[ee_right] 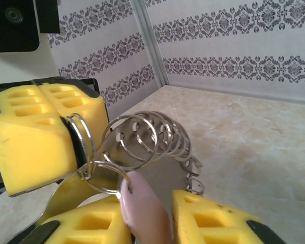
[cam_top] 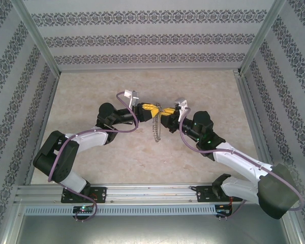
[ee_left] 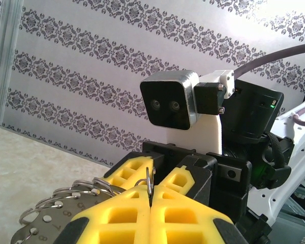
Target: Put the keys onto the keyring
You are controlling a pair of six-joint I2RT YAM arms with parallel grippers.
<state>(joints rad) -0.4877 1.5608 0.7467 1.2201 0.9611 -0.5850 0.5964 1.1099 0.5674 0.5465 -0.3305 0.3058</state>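
1. Key [ee_right: 142, 208]: you have its pale lilac head between the pads of the right claw [ee_right: 148, 219], which is closing on it from both sides. The blade is hidden from me.
2. You are pinching one thin wire loop of the keyring [ee_right: 142, 134] in the left claw [ee_left: 150, 198], whose jaws are fully together. The other loops and the holed metal strip [ee_right: 168, 170] are hanging off it toward the bench [ee_right: 254, 127].
3. Both claws are meeting tip to tip above the middle of the bench, so key and keyring are sitting in the air, off the surface.
4. The key's long axis is running along the right claw's fingers and pointing up at the lowest loop. That loop is lying just ahead and slightly left, touching or almost touching the head.
5. I am judging the right arm to be the one to move. Threading is likely calling for a small push forward while the left claw is steadying the loop.
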